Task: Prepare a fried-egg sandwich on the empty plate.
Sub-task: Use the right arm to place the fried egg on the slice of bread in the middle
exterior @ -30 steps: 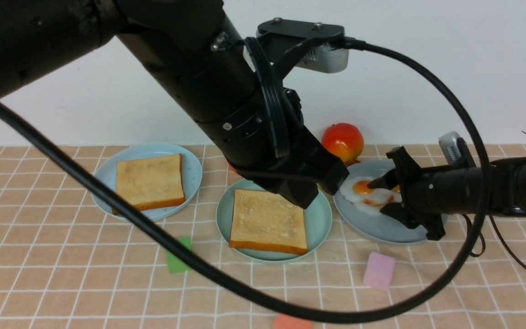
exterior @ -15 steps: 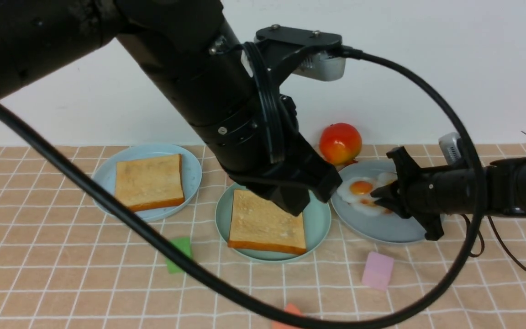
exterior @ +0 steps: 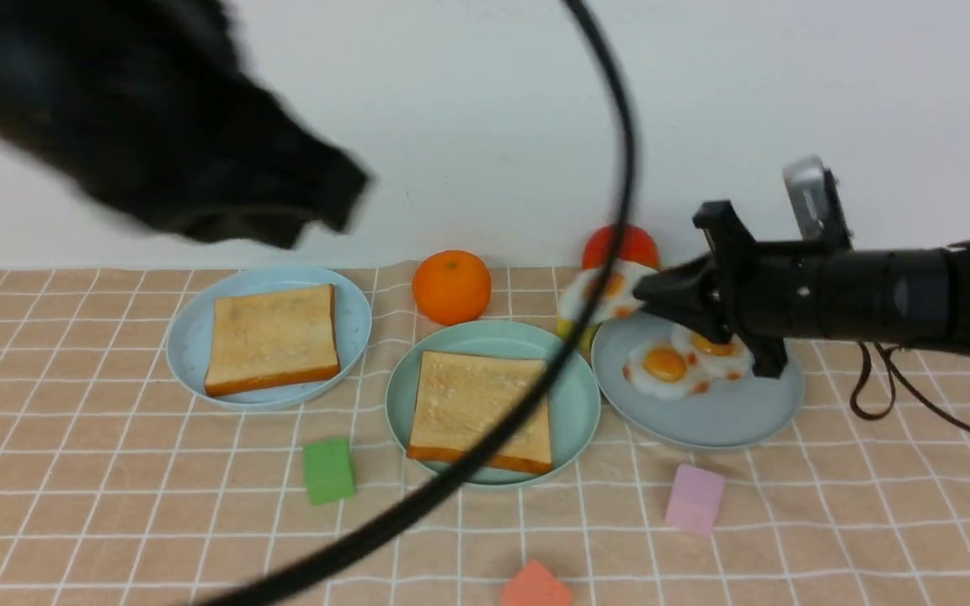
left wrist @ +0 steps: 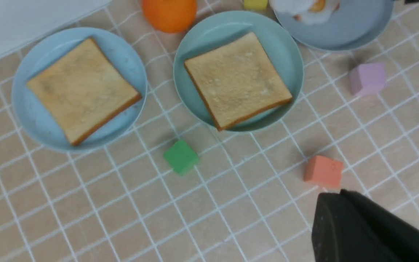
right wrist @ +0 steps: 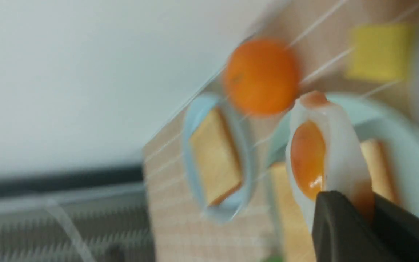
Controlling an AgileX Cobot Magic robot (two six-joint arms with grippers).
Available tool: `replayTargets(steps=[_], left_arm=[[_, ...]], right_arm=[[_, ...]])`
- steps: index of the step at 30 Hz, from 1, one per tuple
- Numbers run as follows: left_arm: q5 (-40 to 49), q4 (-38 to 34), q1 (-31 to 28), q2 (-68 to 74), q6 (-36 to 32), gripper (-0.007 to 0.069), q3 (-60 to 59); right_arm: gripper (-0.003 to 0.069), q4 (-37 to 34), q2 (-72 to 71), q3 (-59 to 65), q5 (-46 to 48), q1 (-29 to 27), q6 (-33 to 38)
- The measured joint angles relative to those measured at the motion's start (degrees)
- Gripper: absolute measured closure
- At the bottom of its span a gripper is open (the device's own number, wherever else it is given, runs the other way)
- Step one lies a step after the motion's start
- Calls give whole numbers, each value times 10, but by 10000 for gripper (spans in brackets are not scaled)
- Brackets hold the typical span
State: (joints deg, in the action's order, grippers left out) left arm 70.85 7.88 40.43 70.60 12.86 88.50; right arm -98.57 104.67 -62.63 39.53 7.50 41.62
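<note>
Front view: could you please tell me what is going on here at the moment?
The right gripper is shut on a fried egg, holding it in the air by the grey-blue plate, where other eggs lie. The teal plate carries one bare toast slice; a second slice sits on the pale blue plate. The left gripper is shut and empty, up high.

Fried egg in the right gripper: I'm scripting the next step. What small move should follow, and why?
Probably carry the fried egg with the right gripper toward the robot's left until it hangs over the toast slice on the teal plate. The egg is pinched and lifted clear of the grey-blue plate, and that toast's top is bare.
</note>
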Motion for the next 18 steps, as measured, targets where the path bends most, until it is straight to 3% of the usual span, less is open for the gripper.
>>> replayTargets(steps=[5,10,18], left_arm=[[0,0,0,-91,31,620,-108],[-27,1,0,-149,63,616,-217],[-49,1,0,-165,76,607,-267]], right_arm=[[594,5,-1,0,44,62,32],[594,6,9,-5,-8,124,56],[593,5,74,-45,-78,137,75]])
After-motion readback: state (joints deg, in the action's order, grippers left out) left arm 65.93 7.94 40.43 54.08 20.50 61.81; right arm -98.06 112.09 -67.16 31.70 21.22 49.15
